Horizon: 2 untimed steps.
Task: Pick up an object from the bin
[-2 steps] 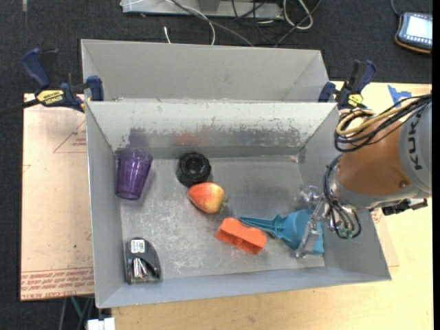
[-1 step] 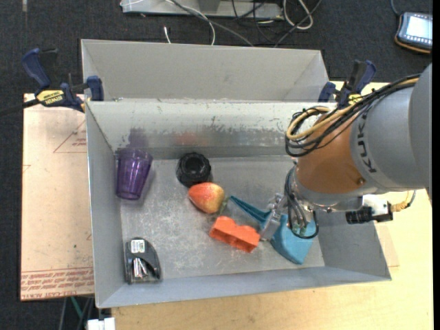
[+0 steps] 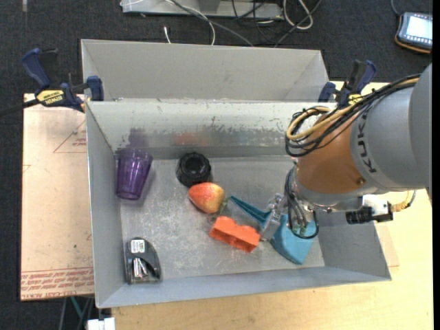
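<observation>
Blue scoop-like obj (image 3: 294, 248) is seen at lower right of bin (image 3: 103, 198), w/ pincer (image 3: 287, 224) placed right over it; spread or pressed together can't be told. Orange block (image 3: 234, 233) is seen just left, red-yellow fruit (image 3: 206, 196) further up-left.

The camera is looking down into the grey bin (image 3: 206, 126) from above, leaning in from its near edge. It is taking in the whole bin, most of it lying left of the gripper (image 3: 282, 220).
</observation>
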### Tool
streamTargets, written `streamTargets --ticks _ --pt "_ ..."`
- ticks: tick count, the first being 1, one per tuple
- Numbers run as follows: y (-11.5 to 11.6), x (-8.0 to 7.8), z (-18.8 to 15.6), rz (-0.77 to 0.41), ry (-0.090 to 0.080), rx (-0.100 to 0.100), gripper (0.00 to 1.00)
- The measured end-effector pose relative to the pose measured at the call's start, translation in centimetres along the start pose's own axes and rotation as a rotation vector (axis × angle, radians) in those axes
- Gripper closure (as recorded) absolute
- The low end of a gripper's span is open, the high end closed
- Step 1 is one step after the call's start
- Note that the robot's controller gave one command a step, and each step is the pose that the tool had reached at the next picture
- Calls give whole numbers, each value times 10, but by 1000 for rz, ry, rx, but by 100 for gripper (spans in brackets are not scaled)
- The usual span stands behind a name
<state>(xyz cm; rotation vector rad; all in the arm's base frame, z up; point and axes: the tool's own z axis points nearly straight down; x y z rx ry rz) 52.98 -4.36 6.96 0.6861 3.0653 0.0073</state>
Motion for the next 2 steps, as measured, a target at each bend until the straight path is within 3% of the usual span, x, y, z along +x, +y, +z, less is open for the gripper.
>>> streamTargets --ticks 2 --pt "0 3 -74 -3 9 3 100"
